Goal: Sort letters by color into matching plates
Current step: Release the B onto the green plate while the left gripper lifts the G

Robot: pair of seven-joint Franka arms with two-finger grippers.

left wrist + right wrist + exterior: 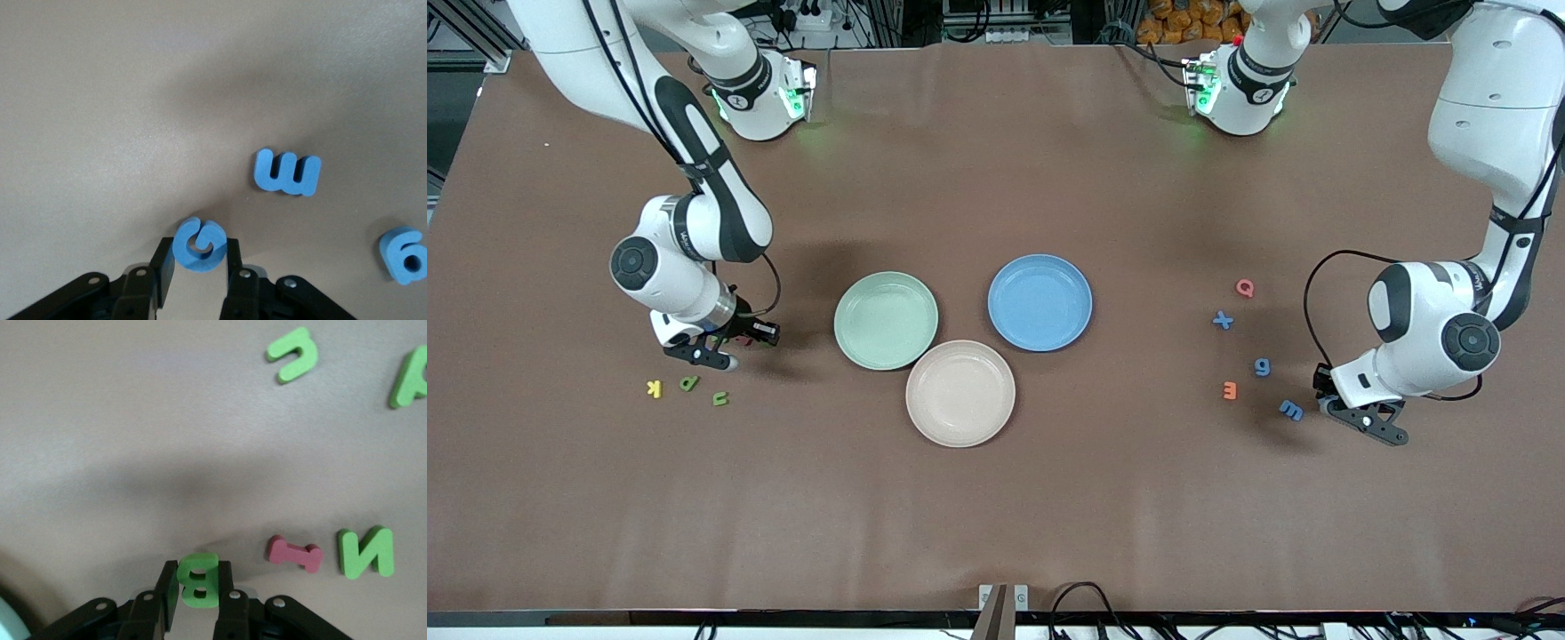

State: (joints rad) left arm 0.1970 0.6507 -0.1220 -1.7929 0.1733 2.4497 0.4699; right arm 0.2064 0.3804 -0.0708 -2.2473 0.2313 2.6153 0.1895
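Both tools had a letter pinched edge-on. The left tool [197, 267] gripped a blue G [197, 245] across its round outline, low over the surface at the left arm's end, just beside the blue m [1291, 410]. The right tool [198, 593] gripped a green B [198, 580] by its flat sides, low over the surface at the right arm's end, at about 1 o'clock from the green A [688, 383]. Judgement for the step in hand: lift each letter straight up before travelling, keep squeeze light because the foam probably deforms, and release low over the dish centre so the piece does not bounce off the rim. The G belongs in the blue plate [1040, 302], the B in the mint green plate [886, 320]; the beige-pink plate [960, 393], at 6 o'clock between them, should be avoided. All three plates were empty, round, shallow, smooth and slightly glossy with raised rims. Letters were thick matte foam, die-cut with square edges. Left on the matte brown surface [996, 516]: blue x [1223, 320], blue 6-like piece [1262, 366], orange Q [1244, 287], orange m [1230, 389]; green u-shaped piece [720, 399], yellow K [655, 388]. The right wrist view also showed a green N [365, 551] beside a red I [295, 553].
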